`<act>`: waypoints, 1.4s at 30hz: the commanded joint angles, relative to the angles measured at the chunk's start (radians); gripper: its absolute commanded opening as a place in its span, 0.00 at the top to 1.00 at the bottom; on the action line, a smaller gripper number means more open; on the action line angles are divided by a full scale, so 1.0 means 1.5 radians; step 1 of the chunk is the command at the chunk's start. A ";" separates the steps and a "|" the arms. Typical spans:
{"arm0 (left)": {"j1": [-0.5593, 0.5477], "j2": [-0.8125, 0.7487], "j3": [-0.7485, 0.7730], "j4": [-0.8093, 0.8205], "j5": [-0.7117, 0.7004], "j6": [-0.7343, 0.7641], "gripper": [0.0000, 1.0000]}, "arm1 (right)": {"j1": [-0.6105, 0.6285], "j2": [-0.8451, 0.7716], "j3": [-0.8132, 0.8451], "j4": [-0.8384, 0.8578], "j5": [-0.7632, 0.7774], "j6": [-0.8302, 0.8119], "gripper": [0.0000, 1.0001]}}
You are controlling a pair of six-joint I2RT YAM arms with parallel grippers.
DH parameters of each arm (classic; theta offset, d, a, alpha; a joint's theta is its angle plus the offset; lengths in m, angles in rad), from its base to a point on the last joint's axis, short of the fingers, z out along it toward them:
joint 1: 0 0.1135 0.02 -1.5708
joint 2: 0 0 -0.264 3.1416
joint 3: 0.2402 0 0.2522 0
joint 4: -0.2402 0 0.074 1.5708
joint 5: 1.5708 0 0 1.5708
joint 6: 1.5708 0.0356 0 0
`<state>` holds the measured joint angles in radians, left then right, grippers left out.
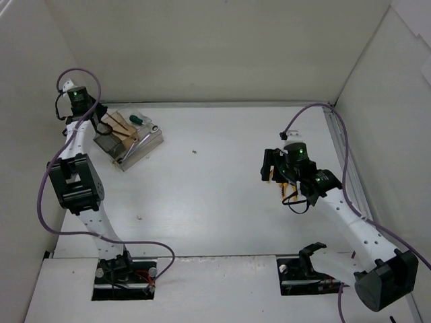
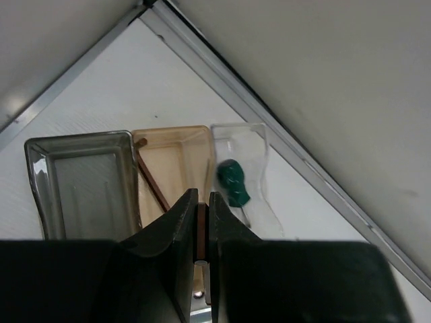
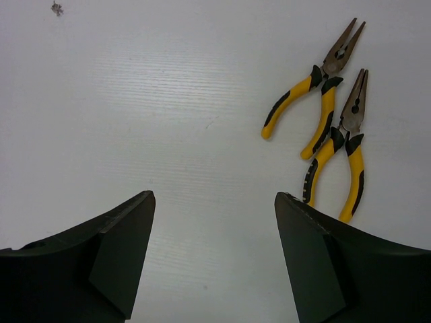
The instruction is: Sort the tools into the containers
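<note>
A: On the table (image 3: 135, 101), beside the right gripper (image 3: 212, 202): two yellow-handled pliers (image 3: 322, 111), touching each other, well apart from the containers (image 2: 34, 168). Wide open at the fingers (image 3: 114, 249), holding nothing, touching nothing.
B: Stiff steel, likely hefty, grippy sleeves. Best pinched across both handles near the pivot.
A: Over at the containers, left gripper (image 2: 203, 202) clamped shut; thin brown sliver between the fingers, impossible to identify. Green-handled screwdriver (image 2: 232, 182) lying in the clear box (image 2: 259, 134).
</note>
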<state>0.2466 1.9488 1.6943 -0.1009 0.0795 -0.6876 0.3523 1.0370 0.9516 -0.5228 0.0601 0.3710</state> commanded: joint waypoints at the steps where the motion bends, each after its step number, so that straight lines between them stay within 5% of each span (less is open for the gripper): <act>1: 0.009 0.027 0.070 0.053 0.017 0.017 1.00 | -0.006 0.023 0.030 0.025 0.017 0.014 0.31; 14: 0.009 0.124 0.102 0.088 0.025 -0.011 0.97 | -0.010 0.048 0.039 0.021 0.021 0.034 0.31; 29: -0.012 0.013 0.015 0.070 0.011 0.026 0.27 | -0.027 0.039 0.035 0.010 0.067 0.036 0.31; 38: -0.189 -0.116 0.017 -0.056 0.005 0.189 0.00 | -0.082 0.047 0.021 -0.038 0.143 0.069 0.36; 42: -0.295 -0.148 -0.022 -0.115 -0.005 0.226 0.00 | -0.128 0.094 0.020 -0.040 0.153 0.073 0.38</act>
<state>-0.1123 1.7878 1.6863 -0.1936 0.0776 -0.4404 0.2073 1.1282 0.9657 -0.5938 0.2260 0.4530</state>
